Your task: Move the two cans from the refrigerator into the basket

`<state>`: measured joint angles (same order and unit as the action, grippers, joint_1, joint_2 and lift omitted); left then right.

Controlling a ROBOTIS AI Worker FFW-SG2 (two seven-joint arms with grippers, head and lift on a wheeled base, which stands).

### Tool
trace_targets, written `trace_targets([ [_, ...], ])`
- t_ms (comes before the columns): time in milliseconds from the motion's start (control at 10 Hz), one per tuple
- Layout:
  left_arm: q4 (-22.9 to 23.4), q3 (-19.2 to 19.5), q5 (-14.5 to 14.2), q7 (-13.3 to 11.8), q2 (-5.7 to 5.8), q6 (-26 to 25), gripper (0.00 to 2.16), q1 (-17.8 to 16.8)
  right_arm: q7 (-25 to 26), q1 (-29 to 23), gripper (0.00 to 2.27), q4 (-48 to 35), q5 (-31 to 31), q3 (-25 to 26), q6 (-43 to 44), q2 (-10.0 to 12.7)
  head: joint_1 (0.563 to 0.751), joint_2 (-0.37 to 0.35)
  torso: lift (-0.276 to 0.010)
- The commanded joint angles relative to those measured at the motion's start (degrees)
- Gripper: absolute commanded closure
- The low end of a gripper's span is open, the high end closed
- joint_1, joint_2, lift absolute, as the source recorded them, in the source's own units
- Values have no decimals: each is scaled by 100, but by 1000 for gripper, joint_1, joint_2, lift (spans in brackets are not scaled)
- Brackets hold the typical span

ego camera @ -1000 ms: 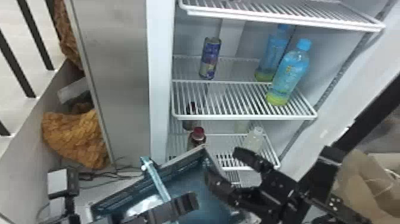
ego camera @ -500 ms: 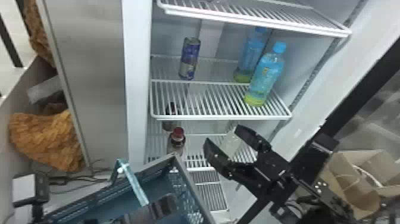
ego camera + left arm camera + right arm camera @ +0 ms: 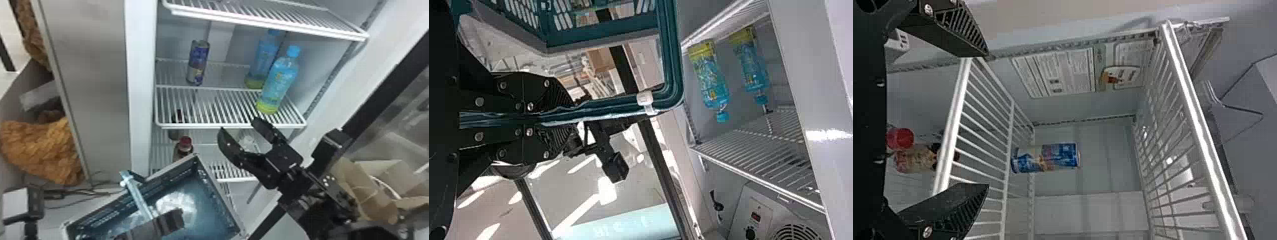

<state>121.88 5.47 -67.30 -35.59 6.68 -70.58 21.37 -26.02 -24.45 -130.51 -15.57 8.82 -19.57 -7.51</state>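
Standing upright toward the back of the white wire shelf [image 3: 204, 125], the slim blue-and-silver metal can [image 3: 198, 63] had yet to be moved. At least that one transfer was left, and the job seemed halfway along at most. The open-topped teal plastic basket [image 3: 218, 194] sat below and in front of the shelf; glare and the arm across it made it impossible to tell whether the other can lay inside.

The left claw [image 3: 560, 119] was clamped on the basket's slim teal handle [image 3: 139, 196]. The right claw [image 3: 238, 125], matt black with two curved fingers, was spread wide and empty near the shelf's front edge.

The can was a smooth, straight-sided cylinder with a glossy printed skin. The shelf was all thin parallel rods inside a rounded frame, while the basket had slotted walls and a sheeny floor. Two clear, blue-capped plastic bottles [image 3: 277, 84] with yellow-green bases stood at the shelf's right side, and a dark bottle with a ribbed red cap [image 3: 185, 143] was beneath it.
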Motion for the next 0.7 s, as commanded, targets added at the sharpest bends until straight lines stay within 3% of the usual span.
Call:
trace_targets([
  [0, -3, 2, 0, 0, 0, -1, 1202, 0, 0, 251, 102, 233, -20, -2, 3, 13, 695, -299, -35],
  [600, -3, 2, 0, 0, 0, -1, 1202, 14, 378, 1025, 102, 922, 152, -174, 313, 22, 695, -303, -35],
])
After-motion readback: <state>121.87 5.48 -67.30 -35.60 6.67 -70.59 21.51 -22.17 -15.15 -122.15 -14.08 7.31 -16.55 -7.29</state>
